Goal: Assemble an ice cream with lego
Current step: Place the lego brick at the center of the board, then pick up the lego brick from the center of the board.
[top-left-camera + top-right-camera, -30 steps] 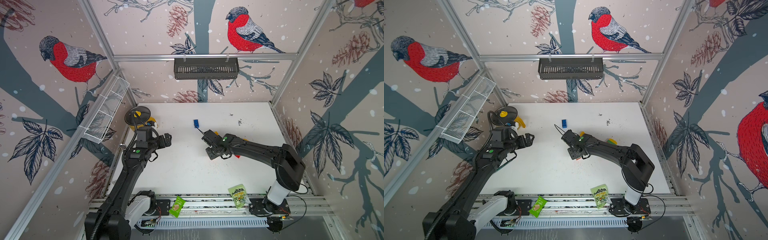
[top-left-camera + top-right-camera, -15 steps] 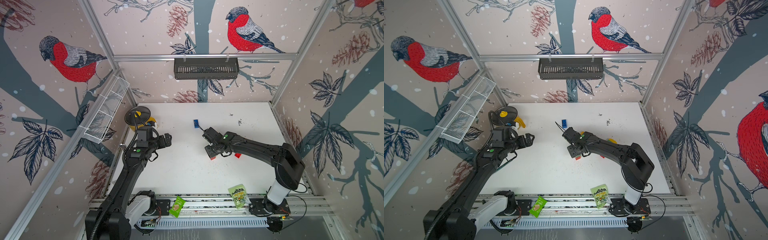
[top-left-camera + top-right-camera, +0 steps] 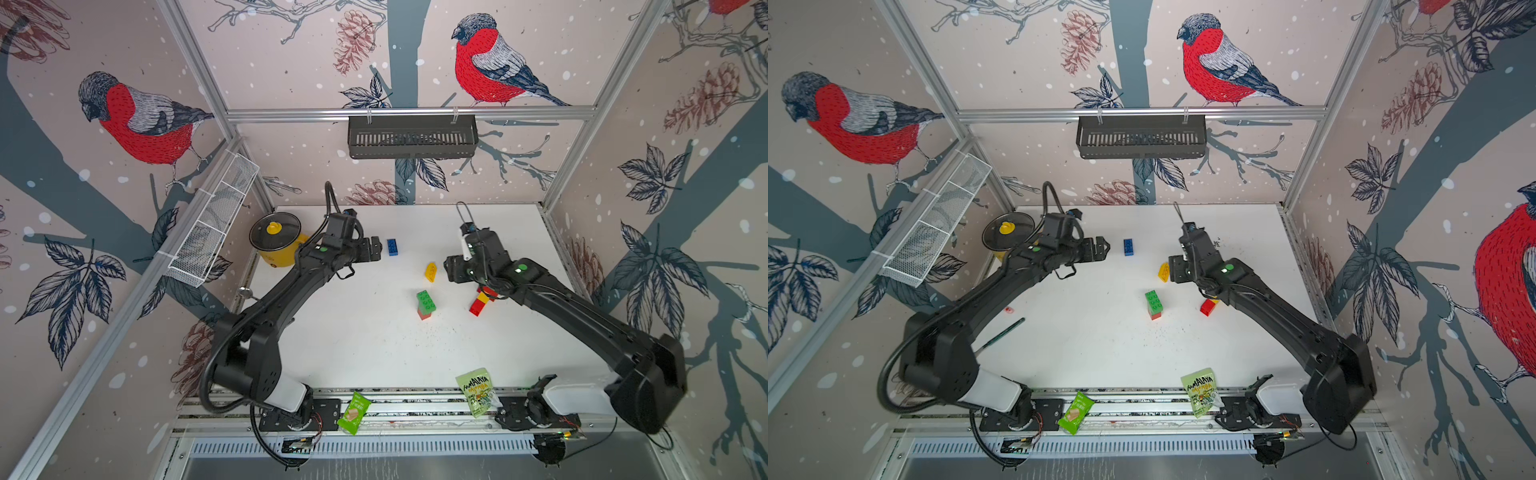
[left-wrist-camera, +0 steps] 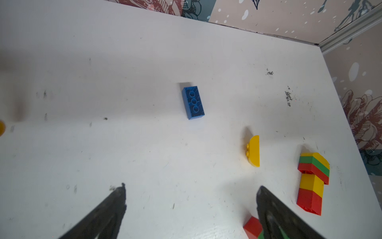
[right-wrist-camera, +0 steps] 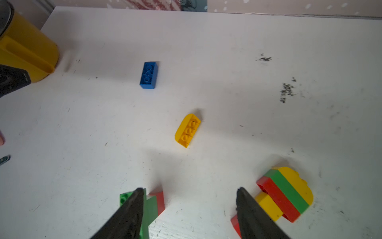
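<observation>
A white, scuffed table (image 3: pixel 353 340) sits inside a frame of walls (image 3: pixel 291 62) papered with bullfinches and pine cones. The right gripper (image 5: pixel 190 189) hangs over the middle of the table with its jaws spread wide and only bare table between them; it holds nothing. In both top views it (image 3: pixel 451 270) sits just beside the yellow half-round brick (image 3: pixel 431 272), which lies on its side a little beyond the fingertips in the right wrist view (image 5: pixel 187 130). Nearer the robot's base stands the green-and-red stack (image 3: pixel 426 304), green brick on top of red, partly hidden behind one finger in the right wrist view (image 5: pixel 154 203). On the gripper's other side lies the striped build (image 5: pixel 285 194), on its side: a yellow rounded cap, then a green and a red layer, then a narrower yellow and red stem. In a top view the right forearm covers most of it (image 3: pixel 1207 306). Farther out, toward the back wall, the blue brick (image 3: pixel 392 246) lies flat with its hollow underside up. The left gripper (image 3: pixel 376 249) hovers just beside it, jaws wide and empty (image 4: pixel 192 185). Behind the left arm stands a yellow pot (image 3: pixel 276 249) with a lid, and two green snack packets (image 3: pixel 478 390) lie on the front rail.
</observation>
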Motion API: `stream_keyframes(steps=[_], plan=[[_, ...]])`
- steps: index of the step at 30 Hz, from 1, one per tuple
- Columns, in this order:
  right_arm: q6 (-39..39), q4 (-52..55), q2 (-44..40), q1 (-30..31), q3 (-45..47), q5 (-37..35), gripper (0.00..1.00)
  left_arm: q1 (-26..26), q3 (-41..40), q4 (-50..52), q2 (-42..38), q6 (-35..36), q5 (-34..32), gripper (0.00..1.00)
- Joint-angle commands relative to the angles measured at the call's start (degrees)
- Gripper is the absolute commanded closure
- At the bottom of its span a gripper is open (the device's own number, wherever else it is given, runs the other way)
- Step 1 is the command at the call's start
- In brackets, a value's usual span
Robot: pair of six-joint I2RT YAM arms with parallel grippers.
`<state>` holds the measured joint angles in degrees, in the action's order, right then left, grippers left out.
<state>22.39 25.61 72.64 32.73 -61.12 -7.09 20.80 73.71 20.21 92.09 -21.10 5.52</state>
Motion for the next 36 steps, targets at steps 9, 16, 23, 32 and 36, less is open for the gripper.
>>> stream_keyframes(steps=[9, 16, 23, 32, 36], plan=[[-1.5, -9.6, -12.4, -13.4, 12.9, 9.7, 0.27, 6.4, 33.6, 13.6, 35.5, 0.9, -7.3, 0.04], [-1.7, -11.3, -12.5, -16.1, 14.8, 13.4, 0.27, 6.9, 43.7, 19.7, 45.3, 0.2, -13.6, 0.08], [-1.7, -11.7, -10.8, -16.6, 15.1, 15.0, 0.27, 6.8, 49.2, 22.3, 50.0, 0.6, -13.8, 0.2], [-1.3, -12.0, -9.3, -16.7, 14.5, 15.7, 0.28, 6.3, 46.8, 21.8, 49.4, -0.2, -12.0, 0.41], [-1.3, -12.4, -8.7, -16.7, 14.2, 16.5, 0.28, 4.4, 43.5, 18.7, 47.6, -0.7, -8.1, 0.53]])
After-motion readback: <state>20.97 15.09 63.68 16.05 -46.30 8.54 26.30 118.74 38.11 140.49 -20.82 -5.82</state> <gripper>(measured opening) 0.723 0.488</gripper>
